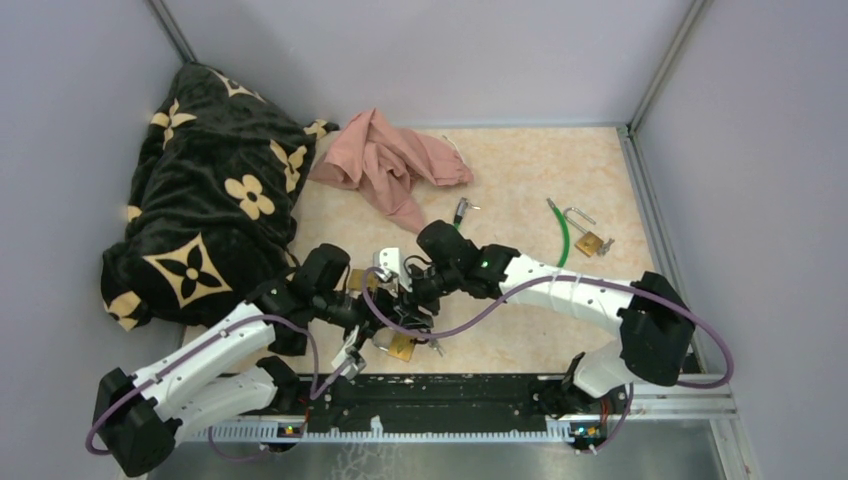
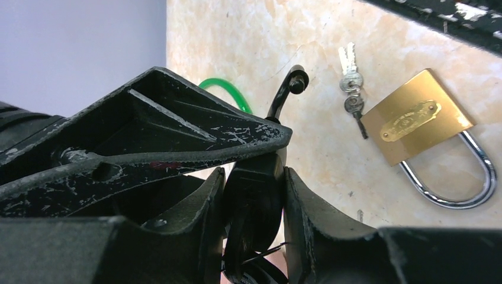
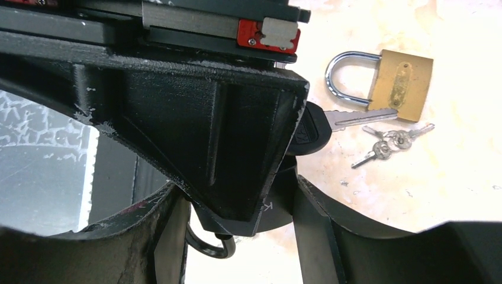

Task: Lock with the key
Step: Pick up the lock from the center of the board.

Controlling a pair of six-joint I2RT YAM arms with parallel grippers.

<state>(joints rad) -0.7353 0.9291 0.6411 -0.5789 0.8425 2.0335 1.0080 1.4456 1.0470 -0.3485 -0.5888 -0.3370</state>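
My left gripper and right gripper meet low over the near middle of the table. In the left wrist view the left gripper is shut on a rounded black piece, the black padlock's body. One right finger crosses in front, and a black shackle end shows beyond it. In the right wrist view the key sticks out beside the left finger, its silver blade bare. The right gripper is closed on the black padlock.
A brass padlock with small keys lies just below the grippers. A second brass padlock beside a green cable lies at the right. A loose key, a pink cloth and a black blanket lie behind.
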